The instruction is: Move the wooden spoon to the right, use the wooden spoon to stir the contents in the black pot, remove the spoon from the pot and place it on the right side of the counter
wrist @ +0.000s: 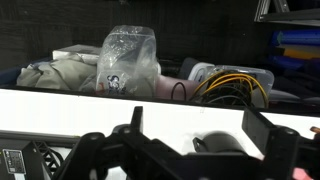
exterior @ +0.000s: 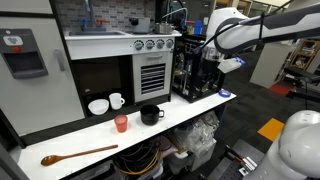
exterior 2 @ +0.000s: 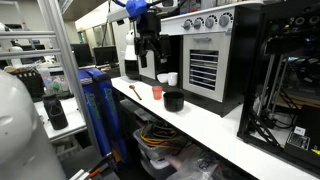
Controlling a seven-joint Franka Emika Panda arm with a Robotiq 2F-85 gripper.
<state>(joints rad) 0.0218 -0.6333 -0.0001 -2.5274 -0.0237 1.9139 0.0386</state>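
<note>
The wooden spoon (exterior: 75, 154) lies flat at the far end of the white counter (exterior: 190, 112), well away from the arm. The black pot (exterior: 150, 114) stands mid-counter beside a small red cup (exterior: 121, 123). In an exterior view the pot (exterior 2: 174, 100) sits below and in front of my gripper (exterior 2: 150, 52), which hangs high above the counter. In the wrist view my gripper (wrist: 195, 120) is open and empty. The pot (wrist: 215, 147) shows between its fingers, far beneath them. I cannot make out the spoon in the wrist view.
A white mug (exterior: 117, 100) and a white bowl (exterior: 98, 106) stand behind the red cup, in front of a dark nook beside a steel oven (exterior: 150, 75). A dark 3D printer (exterior: 195, 75) stands beside it. Bags and cables (wrist: 235, 85) lie under the counter's edge.
</note>
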